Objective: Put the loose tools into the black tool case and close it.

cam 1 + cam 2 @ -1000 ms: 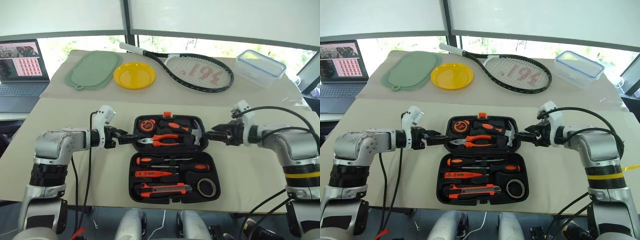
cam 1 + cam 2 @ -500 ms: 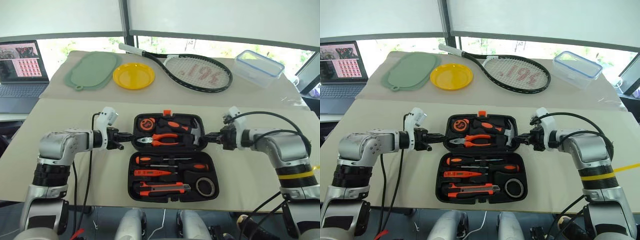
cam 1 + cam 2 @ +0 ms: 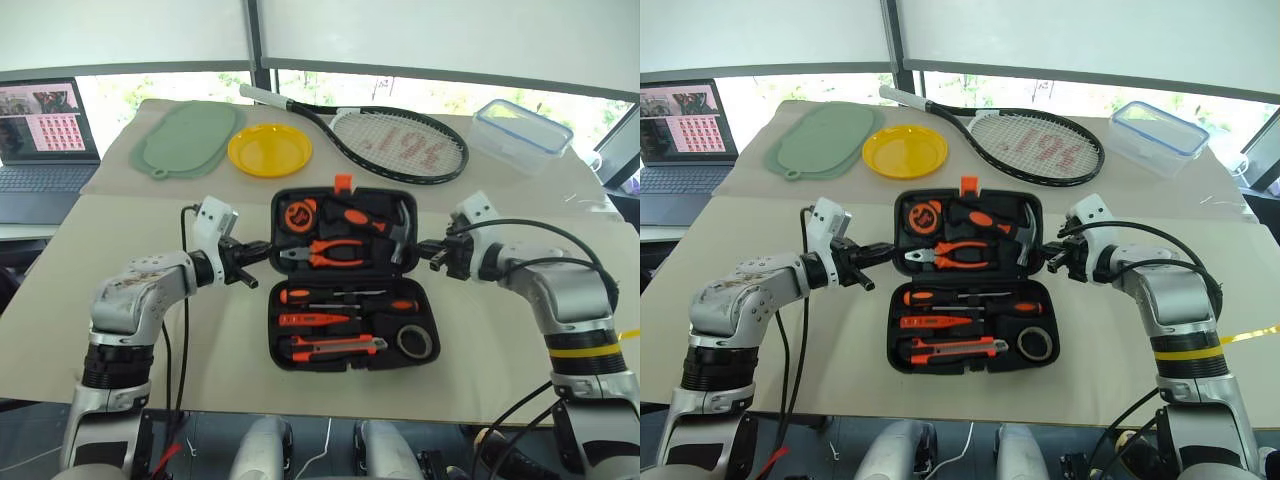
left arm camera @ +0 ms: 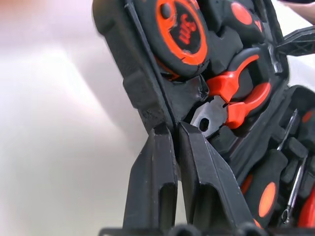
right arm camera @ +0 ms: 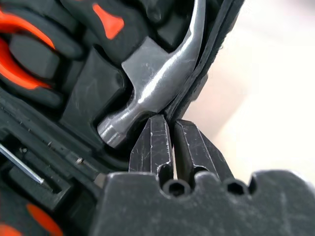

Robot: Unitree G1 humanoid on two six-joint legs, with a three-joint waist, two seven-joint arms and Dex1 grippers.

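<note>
Both claws pinched on lid side edges of black tool case [image 3: 345, 290]: left claw [image 3: 258, 249], right claw [image 3: 428, 247]. Hinge crosswise; lid folds toward tabletop near edge.

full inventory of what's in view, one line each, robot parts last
tool case: 1, black, table centre, open, far half tilted up
screwdrivers: 3, two black-orange, one thin red, near half of case
knife: 1, black-orange, near edge of case
tape roll: 1, dark, near right corner of case
tape measure: 1, black-orange, far half, left
pliers: 1, orange handles, far half
hammer: 1, steel head, far half, right
racket: 1, black, far table
plate: 1, yellow, far table
mat: 1, green, left of plate
box: 1, clear, blue rim, far right
laptop: 1, far left
left gripper: shut on case's left rim
right gripper: shut on case's right rim
</note>
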